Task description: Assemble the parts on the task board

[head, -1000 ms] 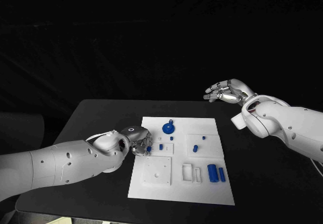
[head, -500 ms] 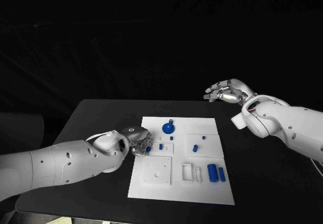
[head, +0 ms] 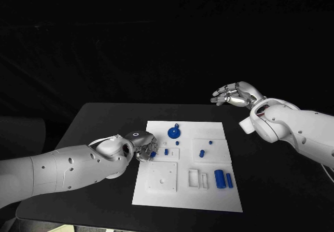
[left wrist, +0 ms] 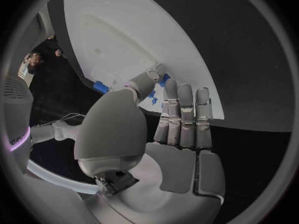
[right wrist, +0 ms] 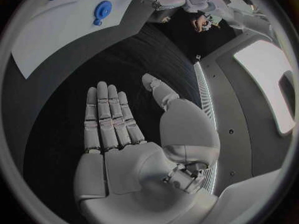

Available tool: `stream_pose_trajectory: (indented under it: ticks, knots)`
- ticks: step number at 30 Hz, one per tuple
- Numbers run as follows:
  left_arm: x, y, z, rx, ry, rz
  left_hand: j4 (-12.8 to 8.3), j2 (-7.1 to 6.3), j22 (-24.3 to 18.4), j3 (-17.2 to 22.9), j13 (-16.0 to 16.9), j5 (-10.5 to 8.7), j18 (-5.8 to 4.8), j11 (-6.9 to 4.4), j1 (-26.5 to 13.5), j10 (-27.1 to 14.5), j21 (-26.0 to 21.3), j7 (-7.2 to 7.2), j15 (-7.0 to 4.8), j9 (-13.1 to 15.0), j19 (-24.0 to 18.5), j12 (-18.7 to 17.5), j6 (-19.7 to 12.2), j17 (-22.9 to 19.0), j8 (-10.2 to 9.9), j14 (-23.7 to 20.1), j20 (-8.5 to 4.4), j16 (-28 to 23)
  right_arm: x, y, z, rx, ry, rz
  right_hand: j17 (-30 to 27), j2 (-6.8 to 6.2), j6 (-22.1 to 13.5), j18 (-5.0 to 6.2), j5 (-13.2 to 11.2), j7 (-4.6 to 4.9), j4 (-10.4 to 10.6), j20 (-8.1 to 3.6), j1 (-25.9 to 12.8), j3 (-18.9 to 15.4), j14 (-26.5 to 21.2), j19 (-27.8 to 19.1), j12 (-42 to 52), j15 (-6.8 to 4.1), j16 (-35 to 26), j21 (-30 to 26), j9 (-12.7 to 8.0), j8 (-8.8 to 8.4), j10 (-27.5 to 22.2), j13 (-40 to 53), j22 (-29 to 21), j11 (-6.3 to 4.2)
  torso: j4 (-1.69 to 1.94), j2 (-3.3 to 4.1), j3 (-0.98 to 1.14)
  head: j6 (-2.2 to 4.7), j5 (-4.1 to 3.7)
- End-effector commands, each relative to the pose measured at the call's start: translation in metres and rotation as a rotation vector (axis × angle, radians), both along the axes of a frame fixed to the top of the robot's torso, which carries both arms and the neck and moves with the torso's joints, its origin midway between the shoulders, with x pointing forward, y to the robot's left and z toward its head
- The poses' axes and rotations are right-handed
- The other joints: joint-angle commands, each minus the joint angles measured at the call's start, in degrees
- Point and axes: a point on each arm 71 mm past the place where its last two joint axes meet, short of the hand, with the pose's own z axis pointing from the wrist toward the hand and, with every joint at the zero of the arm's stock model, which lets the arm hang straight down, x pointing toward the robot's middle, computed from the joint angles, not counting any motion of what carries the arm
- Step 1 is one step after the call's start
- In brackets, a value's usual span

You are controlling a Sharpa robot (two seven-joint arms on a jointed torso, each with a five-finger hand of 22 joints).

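The white task board (head: 187,198) lies in the middle of the black table. My left hand (head: 141,146) is at the board's left edge and pinches a small blue part (head: 152,154) between thumb and finger. In the left wrist view the blue part (left wrist: 163,81) shows between the thumb tip and the fingers of the left hand (left wrist: 168,129), over the board (left wrist: 124,30). My right hand (head: 236,94) hangs above the table's far right corner, fingers spread and holding nothing; the right wrist view shows this hand (right wrist: 124,134) flat and open.
On the board are a round blue disc (head: 174,131), small blue pegs (head: 201,154), two blue cylinders (head: 223,179), a raised white square block (head: 161,177) and white slotted holders (head: 197,178). The disc (right wrist: 101,8) also appears in the right wrist view.
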Motion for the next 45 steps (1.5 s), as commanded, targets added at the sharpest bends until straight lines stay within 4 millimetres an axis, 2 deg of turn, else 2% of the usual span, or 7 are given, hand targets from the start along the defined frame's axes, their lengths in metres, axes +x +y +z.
stream_pose_trajectory:
  ticks: [1,8,19,28,33,36,45]
  knots:
    - [-0.002,-0.001,-0.003,-0.008,0.016,-0.017,0.44,0.81,1.25,0.38,0.13,-0.03,-0.31,-0.48,0.16,0.49,0.49,-0.17,-0.25,0.05,0.56,0.34,0.99,0.14,0.40,0.35,-4.72,0.49,-0.001,0.001,0.000,0.003,-0.002,0.017,-0.08,0.25,-0.15,0.36,0.24,0.27,-0.04,0.16,-0.16,-0.36,0.06,-0.29,-0.31,0.33,-0.25,-0.29,-0.08,0.22,0.48,-0.05,-0.08,0.10,0.04,0.00,-0.02,0.10,-0.04]
    - [-0.004,-0.001,0.000,-0.064,0.002,-0.024,1.82,1.86,1.19,0.48,0.15,0.00,-0.21,-0.85,-0.80,1.21,0.83,-0.54,-0.66,-0.02,1.12,0.54,2.11,0.21,0.38,1.06,-5.04,0.79,-0.001,0.001,0.000,0.003,-0.003,0.017,-0.08,0.25,-0.14,0.36,0.27,0.27,0.00,0.17,-0.24,-0.39,0.06,-0.29,-0.32,0.33,-0.26,-0.30,-0.09,0.22,0.49,-0.06,-0.07,0.09,-0.01,0.00,-0.02,0.25,-0.06]
    - [-0.010,0.002,0.010,-0.146,-0.002,-0.025,2.57,1.35,1.13,0.13,0.08,-0.06,-0.19,-0.94,-1.63,1.35,0.87,-0.64,-0.80,-0.09,1.24,0.45,2.45,0.18,0.23,1.18,-5.19,0.77,-0.001,0.001,0.000,0.004,-0.005,0.017,-0.09,0.26,-0.13,0.36,0.35,0.26,0.02,0.17,-0.30,-0.41,0.06,-0.28,-0.33,0.33,-0.26,-0.32,-0.11,0.23,0.50,-0.08,-0.07,0.09,0.01,-0.02,0.01,0.56,-0.05]
    - [-0.004,-0.002,0.029,-0.255,0.032,0.010,2.59,1.33,1.11,0.20,0.04,-0.04,-0.17,-0.94,-1.50,1.31,0.84,-0.63,-0.82,-0.13,1.21,0.37,2.39,0.15,0.11,1.14,-5.23,0.71,-0.002,0.002,0.000,0.005,-0.006,0.022,-0.09,0.30,-0.11,0.36,0.53,0.23,-0.06,0.13,-0.18,-0.35,0.08,-0.27,-0.35,0.31,-0.27,-0.33,-0.13,0.25,0.53,-0.11,-0.06,0.05,0.02,0.01,-0.03,1.07,-0.04]
    - [0.001,0.000,0.037,-0.416,0.177,0.100,2.66,1.39,1.10,0.21,0.02,-0.04,-0.19,-0.91,-1.53,1.29,0.82,-0.60,-0.82,-0.16,1.20,0.33,2.35,0.14,0.04,1.12,-5.23,0.67,-0.005,0.005,0.000,-0.030,-0.028,0.049,-0.09,0.35,-0.09,0.36,0.73,0.22,-0.17,0.10,0.08,-0.22,0.11,-0.23,-0.36,0.30,-0.27,-0.35,-0.16,0.27,0.57,-0.13,-0.05,0.03,-0.02,0.01,-0.03,1.66,-0.05]
    - [0.006,0.004,0.039,-0.597,0.336,0.211,3.02,1.41,1.09,-0.18,-0.03,-0.05,-0.31,-0.78,-2.19,1.07,0.72,-0.47,-0.72,-0.24,1.00,0.21,2.15,0.06,-0.20,0.91,-5.16,0.51,-0.009,0.010,-0.001,-0.050,-0.041,0.073,-0.09,0.37,-0.03,0.36,0.85,0.18,-0.34,0.05,0.62,-0.01,0.16,-0.20,-0.37,0.30,-0.26,-0.37,-0.18,0.31,0.62,-0.16,-0.03,0.00,-0.05,-0.02,-0.02,2.16,0.00]
    - [0.007,0.004,0.031,-0.946,0.736,0.351,2.47,2.53,1.12,-1.63,0.09,-0.07,-0.45,-0.46,-3.16,0.23,0.47,-0.15,-0.46,-0.37,0.26,0.20,1.53,0.00,-0.87,0.19,-5.01,0.31,-0.023,0.024,-0.004,-0.177,-0.129,0.161,-0.08,0.10,0.21,0.36,0.76,0.09,-0.51,0.05,2.49,0.31,0.21,-0.13,-0.43,0.29,-0.29,-0.47,-0.28,0.49,0.79,-0.20,0.05,-0.15,-0.09,-0.02,0.03,3.77,-0.07]
